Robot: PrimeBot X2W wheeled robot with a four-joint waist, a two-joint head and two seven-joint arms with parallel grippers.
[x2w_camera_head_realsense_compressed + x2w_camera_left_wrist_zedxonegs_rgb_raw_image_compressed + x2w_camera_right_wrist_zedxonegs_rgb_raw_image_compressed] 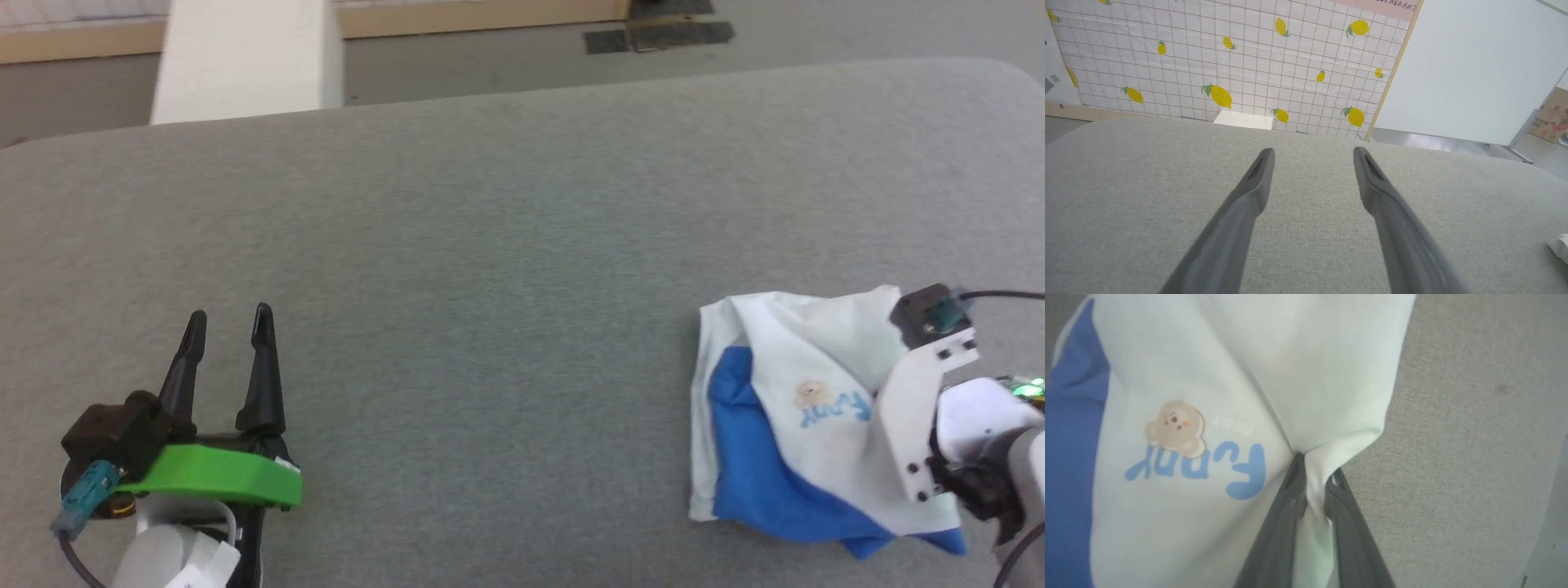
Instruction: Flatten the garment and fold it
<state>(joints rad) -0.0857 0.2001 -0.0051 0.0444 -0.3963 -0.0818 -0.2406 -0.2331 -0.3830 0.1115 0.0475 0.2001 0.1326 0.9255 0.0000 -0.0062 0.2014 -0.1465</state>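
Observation:
The garment [804,416] lies bunched at the right of the grey table, a white body with a blue sleeve along its near left side and a small bear print with blue lettering. In the right wrist view the garment [1216,396] has a fold of white cloth pinched between the fingers of my right gripper [1314,473], which is shut on it. In the head view the right arm's white bracket [918,408] covers the garment's right edge and hides those fingers. My left gripper [229,322] stands open far to the left, and its fingers [1257,179] hold nothing over bare table.
The grey cloth-covered table [490,261] spreads wide between the two arms. Its far edge [522,94] meets a floor with a white pillar [245,57] beyond. A lemon-print wall [1229,61] and a white panel [1474,69] stand behind the table.

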